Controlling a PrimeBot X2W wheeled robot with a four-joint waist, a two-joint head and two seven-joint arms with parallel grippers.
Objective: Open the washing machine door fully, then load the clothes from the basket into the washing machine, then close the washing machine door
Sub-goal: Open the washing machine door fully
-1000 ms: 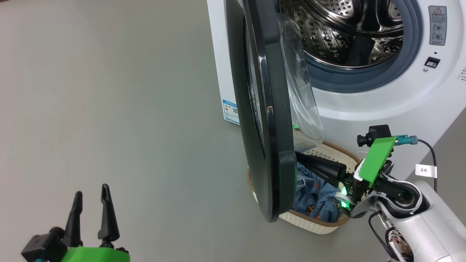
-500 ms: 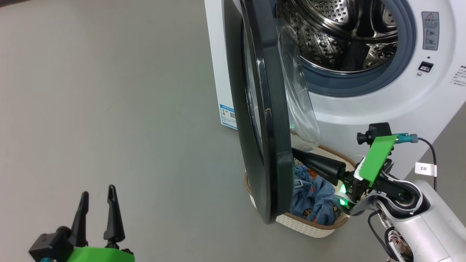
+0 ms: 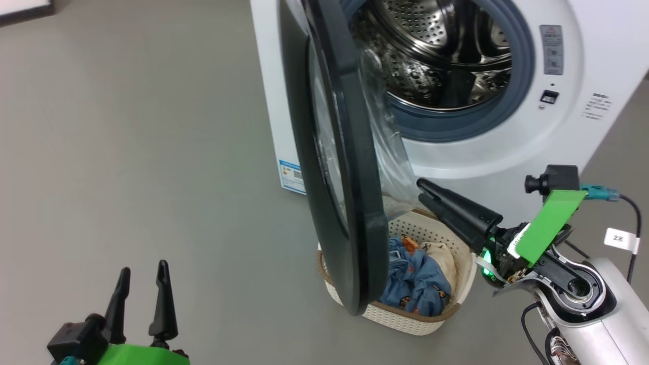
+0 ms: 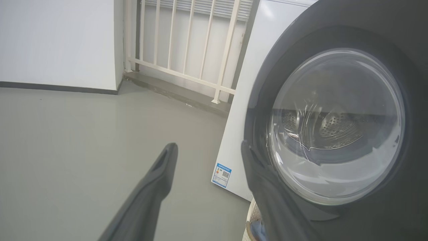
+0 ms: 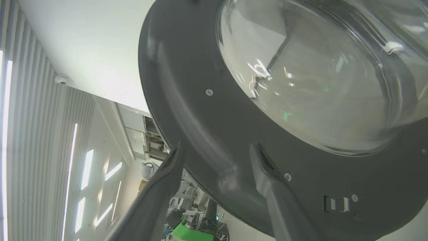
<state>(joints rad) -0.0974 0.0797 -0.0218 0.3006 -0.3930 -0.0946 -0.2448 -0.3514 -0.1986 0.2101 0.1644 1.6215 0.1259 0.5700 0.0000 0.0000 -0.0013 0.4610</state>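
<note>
Your right gripper [image 5: 216, 147] stands spread wide and empty, its tips close to the inner rim of the washing machine door [image 3: 350, 177]. Beneath sits the basket [image 3: 405, 320] holding the clothes [image 3: 416, 284]. Your left gripper [image 3: 142, 276] is likewise parted, holding nothing.

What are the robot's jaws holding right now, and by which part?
Nothing. The right gripper sits by the inner side of the washing machine door, jaws apart and gripping nothing; the left gripper hangs open above the floor.
</note>
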